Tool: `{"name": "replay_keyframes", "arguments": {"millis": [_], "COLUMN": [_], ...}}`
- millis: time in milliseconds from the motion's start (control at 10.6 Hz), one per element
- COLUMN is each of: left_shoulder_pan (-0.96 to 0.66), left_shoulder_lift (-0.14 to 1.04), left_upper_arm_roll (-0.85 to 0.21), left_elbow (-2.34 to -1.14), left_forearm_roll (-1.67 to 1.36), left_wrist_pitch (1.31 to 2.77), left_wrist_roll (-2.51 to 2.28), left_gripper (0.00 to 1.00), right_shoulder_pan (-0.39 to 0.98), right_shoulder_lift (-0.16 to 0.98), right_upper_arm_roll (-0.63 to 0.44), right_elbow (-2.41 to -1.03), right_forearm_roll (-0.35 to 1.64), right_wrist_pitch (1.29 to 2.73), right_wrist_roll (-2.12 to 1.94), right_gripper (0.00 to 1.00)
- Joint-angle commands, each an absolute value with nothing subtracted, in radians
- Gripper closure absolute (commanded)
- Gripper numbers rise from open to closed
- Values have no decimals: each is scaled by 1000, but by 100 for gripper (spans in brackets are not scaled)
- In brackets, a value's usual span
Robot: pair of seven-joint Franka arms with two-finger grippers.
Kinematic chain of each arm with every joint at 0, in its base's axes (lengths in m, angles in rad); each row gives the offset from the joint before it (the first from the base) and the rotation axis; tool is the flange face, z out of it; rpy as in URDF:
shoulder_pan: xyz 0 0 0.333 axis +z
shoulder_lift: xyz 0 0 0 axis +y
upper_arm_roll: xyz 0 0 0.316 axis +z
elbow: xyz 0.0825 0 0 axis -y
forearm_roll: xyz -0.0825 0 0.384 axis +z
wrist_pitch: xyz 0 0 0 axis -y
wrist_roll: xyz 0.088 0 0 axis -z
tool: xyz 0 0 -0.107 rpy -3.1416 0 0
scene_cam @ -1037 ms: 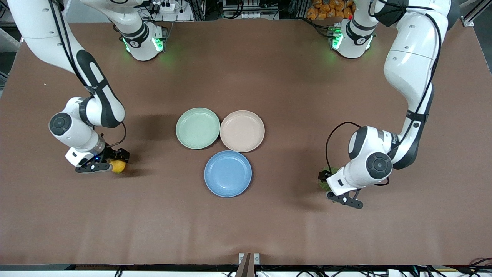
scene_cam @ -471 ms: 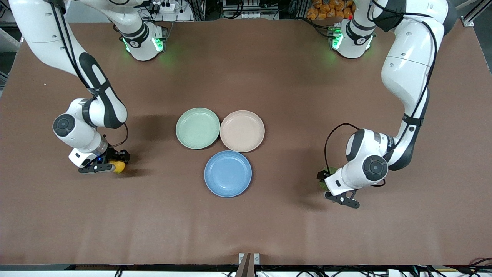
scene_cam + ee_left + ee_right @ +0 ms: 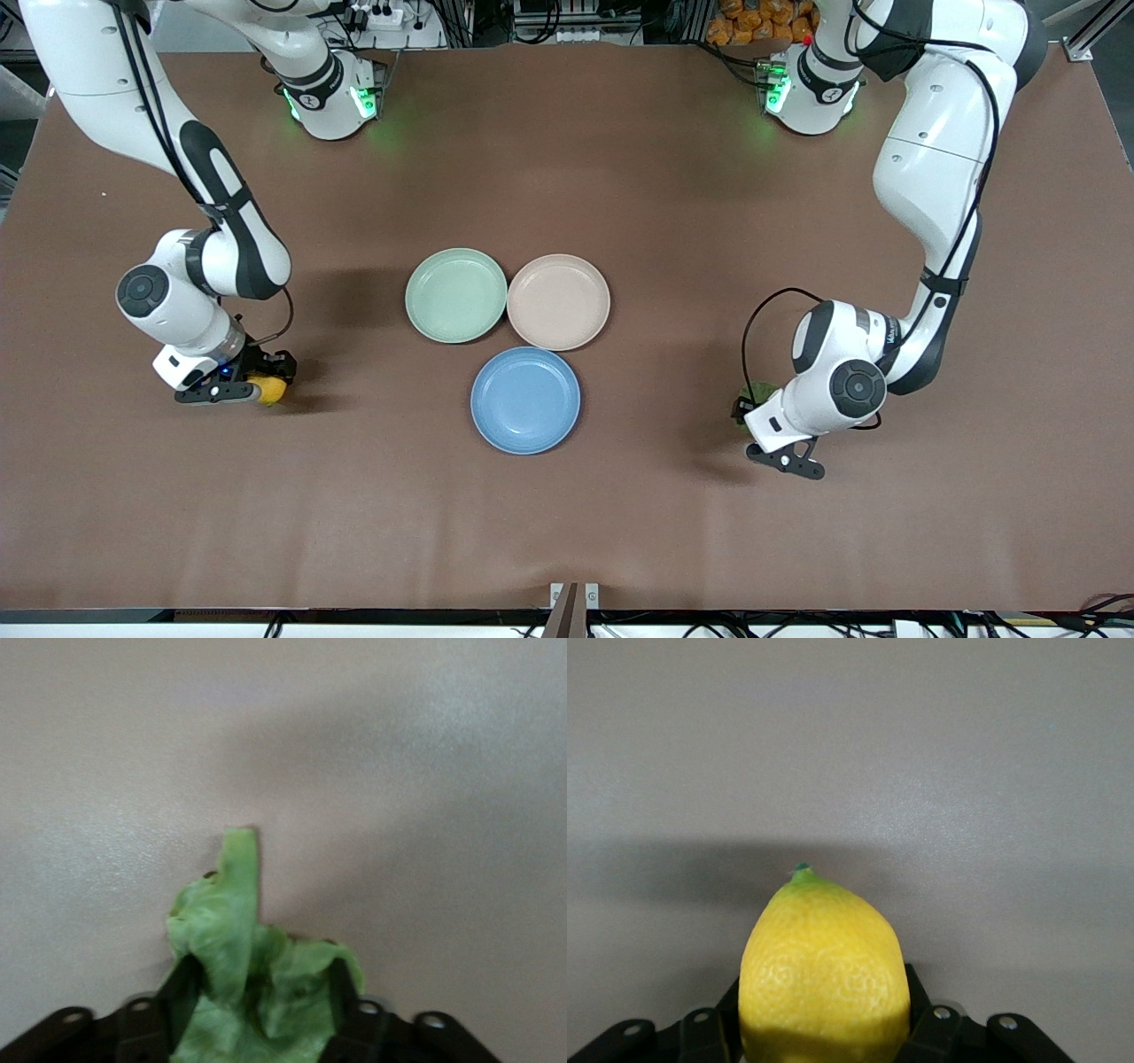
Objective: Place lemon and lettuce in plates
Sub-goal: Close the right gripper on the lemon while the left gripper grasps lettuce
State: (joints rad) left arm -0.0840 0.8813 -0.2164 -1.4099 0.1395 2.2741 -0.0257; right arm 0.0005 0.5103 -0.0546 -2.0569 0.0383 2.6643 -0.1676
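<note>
Lemon (image 3: 824, 970) lengthwise between right hand (image 3: 822, 1028) fingers, tip outward

Lettuce (image 3: 756, 392) mostly hidden under left arm wrist.

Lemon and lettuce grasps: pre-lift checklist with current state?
1. Right gripper shut on the lemon, fingers on both its sides: ok.
2. Left gripper around the lettuce: leaf sits between the jaws, but a firm pinch: cannot tell.
3. Blue plate holds nothing: ok.
4. Beige-pink plate holds nothing: ok.
5. Mint-green plate touches the beige-pink one; aim away from it: ok.
6. Table shows nothing between each gripper and the plates: ok.
</note>
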Motion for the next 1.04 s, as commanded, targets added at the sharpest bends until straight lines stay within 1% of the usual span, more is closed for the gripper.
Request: {"name": "replay_keyframes", "arguments": {"millis": [0,94,283,471,660,942], "left_shoulder_pan": [-94,-92,-92,-92,-89,-91], "left_shoulder_lift": [890,888,879,856,821,726], "left_upper_arm_roll": [-216,-216,-216,-218,-224,-242], "left_elbow": [-1397,-1397,-1397,-1397,-1402,-1408], "left_forearm_roll": [163,164,164,161,156,153], "left_wrist_pitch": [2276,2276,2276,2273,2263,2177], "left_wrist_roll": [-64,-64,-63,-66,-113,-219], "left_gripper": [100,100,100,100,100,100], "right_shoulder_pan": [3,9,38,54,78,95], "right_shoulder_lift": [465,462,460,463,469,480], "right_upper_arm_roll": [-46,-46,-43,-5,26,87], "right_elbow": [-2007,-1985,-1953,-1910,-1872,-1845], "right_forearm_roll": [34,34,34,34,34,35], "right_wrist_pitch": [2538,2499,2471,2442,2431,2434], "right_wrist_roll": [-147,-143,-105,-37,32,148], "right_gripper": [64,64,64,64,64,64]}}
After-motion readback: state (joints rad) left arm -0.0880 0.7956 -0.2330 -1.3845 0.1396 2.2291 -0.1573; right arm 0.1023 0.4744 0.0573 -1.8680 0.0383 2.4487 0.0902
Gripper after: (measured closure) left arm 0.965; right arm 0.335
